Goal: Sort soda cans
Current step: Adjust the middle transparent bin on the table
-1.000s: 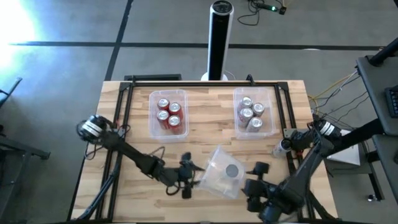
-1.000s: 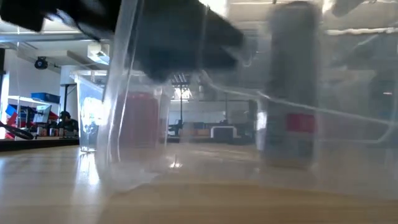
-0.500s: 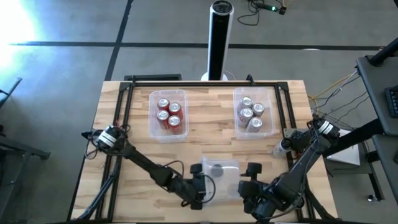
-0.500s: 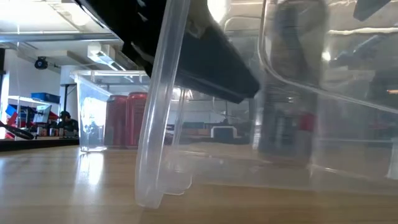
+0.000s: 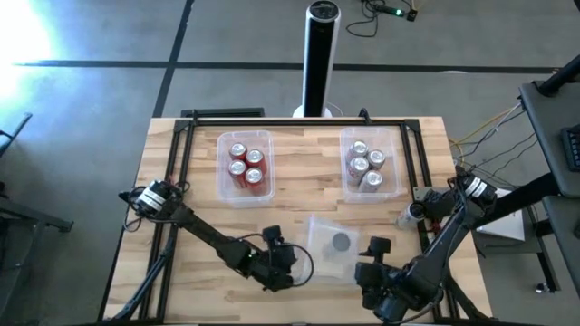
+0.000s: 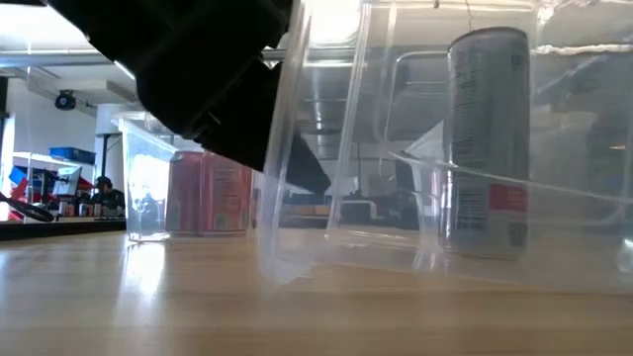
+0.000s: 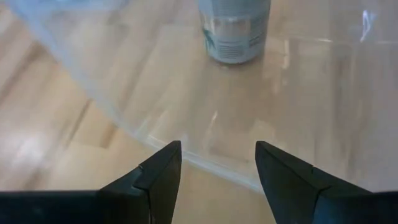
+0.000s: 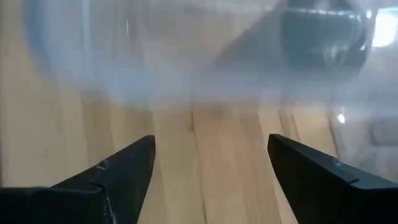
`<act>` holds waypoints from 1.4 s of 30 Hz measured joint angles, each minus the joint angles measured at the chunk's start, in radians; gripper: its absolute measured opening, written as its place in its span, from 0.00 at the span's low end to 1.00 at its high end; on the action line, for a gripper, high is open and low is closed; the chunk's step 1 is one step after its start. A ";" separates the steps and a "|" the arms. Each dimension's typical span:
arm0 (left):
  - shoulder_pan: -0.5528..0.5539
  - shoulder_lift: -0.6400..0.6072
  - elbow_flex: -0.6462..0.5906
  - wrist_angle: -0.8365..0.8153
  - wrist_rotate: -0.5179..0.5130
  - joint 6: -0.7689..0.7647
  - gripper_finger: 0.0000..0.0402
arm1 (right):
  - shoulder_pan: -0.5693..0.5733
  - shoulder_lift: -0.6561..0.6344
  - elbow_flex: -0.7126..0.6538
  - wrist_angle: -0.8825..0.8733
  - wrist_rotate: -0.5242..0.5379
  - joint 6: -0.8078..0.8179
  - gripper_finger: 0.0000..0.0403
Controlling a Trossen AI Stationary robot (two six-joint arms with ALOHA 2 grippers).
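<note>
Looking down from the high view, I see three clear tubs on the wooden table (image 5: 299,195). The far-left tub (image 5: 246,193) holds the red cans (image 5: 245,165); the far-right tub (image 5: 392,186) holds the silver-grey cans (image 5: 366,163). The near tub (image 5: 319,258) sits at the near middle of the table, holding a single silver-grey can (image 5: 341,243), which stands upright (the low view confirms this). My left gripper (image 5: 283,263) sits just left of the near tub; in the left wrist view its fingers (image 7: 158,171) stand spread apart, empty, with the tub's wall directly ahead and the can beyond it. My right gripper (image 5: 373,258) sits just right of the same tub; its fingers (image 8: 130,165) are likewise parted and hold nothing.
</note>
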 joint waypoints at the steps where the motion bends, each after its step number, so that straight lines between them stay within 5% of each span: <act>1: 0.000 -0.011 -0.019 0.018 -0.019 -0.003 0.47 | 0.001 0.000 -0.009 -0.008 -0.013 0.022 0.75; 13: 0.032 -0.165 -0.258 0.304 0.007 0.176 0.47 | 0.000 -0.007 -0.095 -0.008 -0.083 0.087 0.75; 18: 0.065 -0.172 -0.409 0.778 0.138 0.381 0.47 | 0.000 -0.009 -0.096 -0.007 -0.068 0.064 0.77; 23: 0.155 -0.085 -0.464 1.012 0.251 0.430 0.49 | -0.035 -0.008 -0.097 -0.007 -0.050 -0.001 0.74; 31: 0.203 -0.003 -0.336 0.953 0.299 0.502 0.61 | -0.186 -0.007 -0.050 0.135 -0.021 -0.276 0.69; 42: 0.203 -0.019 -0.324 0.876 0.348 0.458 0.77 | -0.162 -0.009 -0.052 0.135 -0.002 -0.295 0.69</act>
